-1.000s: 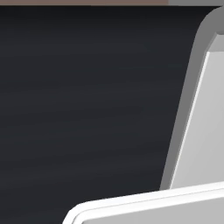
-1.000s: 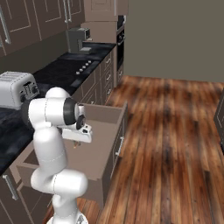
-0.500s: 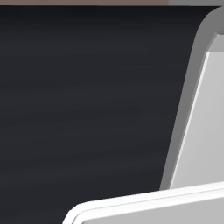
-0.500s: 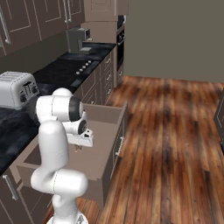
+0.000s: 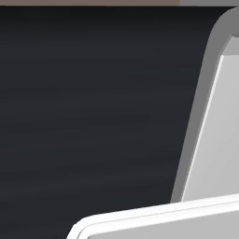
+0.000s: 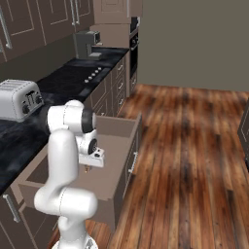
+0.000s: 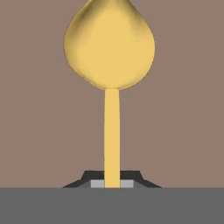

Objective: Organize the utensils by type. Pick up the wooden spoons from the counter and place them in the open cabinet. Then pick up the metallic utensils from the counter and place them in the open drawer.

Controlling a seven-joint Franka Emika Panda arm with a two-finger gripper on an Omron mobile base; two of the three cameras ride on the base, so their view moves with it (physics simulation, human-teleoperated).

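The right base view looks from behind, forward and down over the open drawer; the hand view faces the same drawer's floor, close up

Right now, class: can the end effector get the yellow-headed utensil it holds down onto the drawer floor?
Probably yes: the end effector grips the utensil above the open drawer, with bare floor behind it.

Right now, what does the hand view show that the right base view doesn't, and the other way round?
Hand view alone: the claw shut on a metallic utensil, yellow round head up close against plain taupe. Right base view alone: the toaster on the counter, the wood floor, and the arm bent over the open drawer. Shared: the taupe surface, probably the drawer's inside.
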